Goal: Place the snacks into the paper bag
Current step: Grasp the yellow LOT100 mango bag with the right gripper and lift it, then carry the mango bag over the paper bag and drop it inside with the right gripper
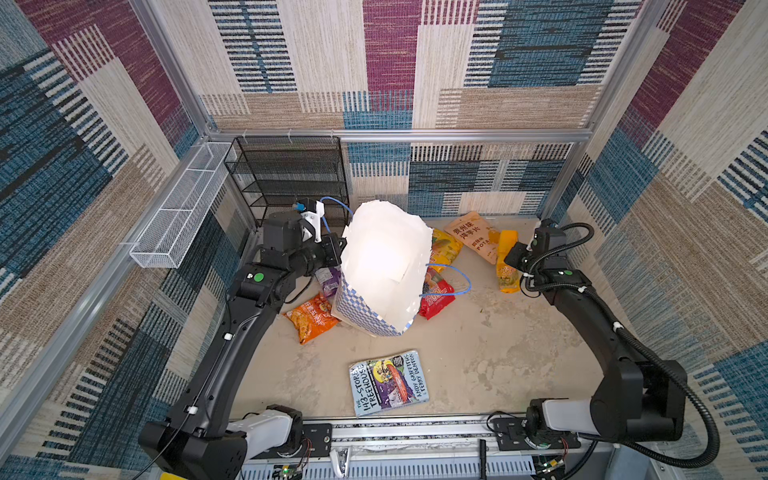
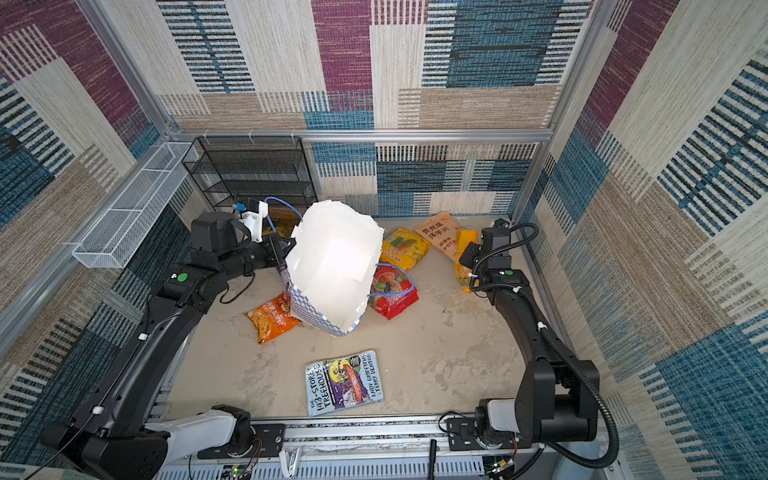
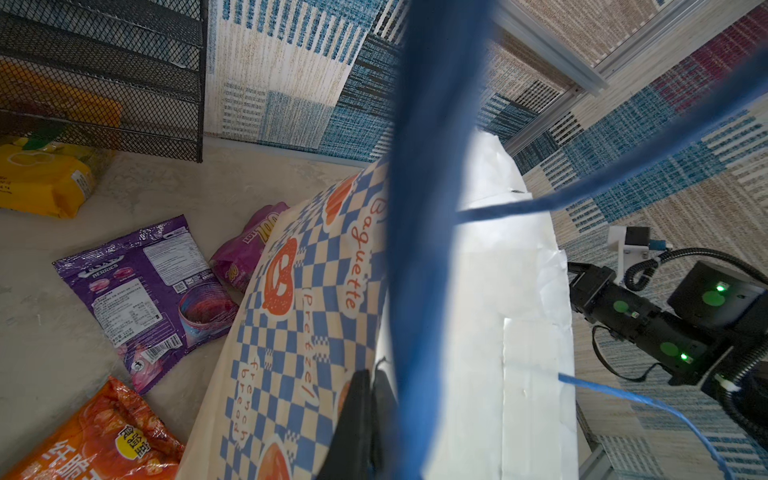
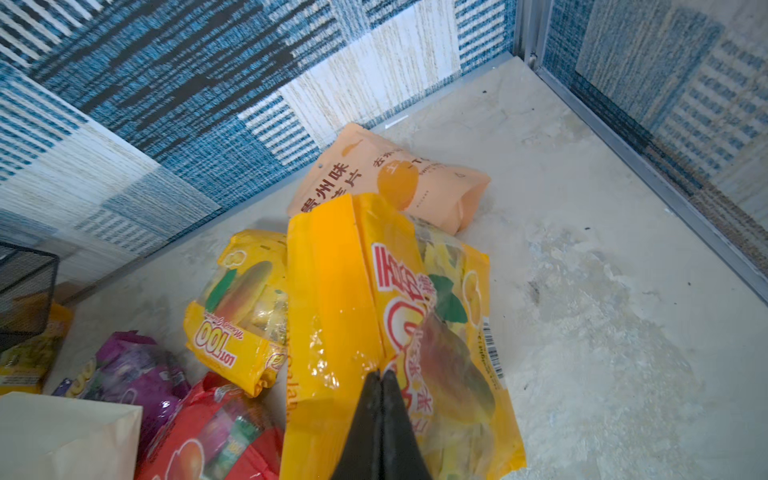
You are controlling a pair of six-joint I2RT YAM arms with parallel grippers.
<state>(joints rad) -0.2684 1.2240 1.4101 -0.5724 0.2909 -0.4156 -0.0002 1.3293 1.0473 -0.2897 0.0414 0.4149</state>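
1. Your right gripper (image 4: 381,376) was pinched tight on the yellow packet (image 4: 332,299), near the right edge of the table (image 1: 478,353).
2. Your left gripper (image 3: 372,376) clamped the rim of the paper bag (image 1: 357,307), which stood mid-table.
3. You probably needed to lift clear above that rim before releasing.
4. The bag read "Baguette", "Pretzel", "french bread".

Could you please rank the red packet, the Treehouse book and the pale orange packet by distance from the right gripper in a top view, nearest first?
From the right gripper:
1. pale orange packet, back right.
2. red packet, beside the paper bag.
3. Treehouse book, front centre.
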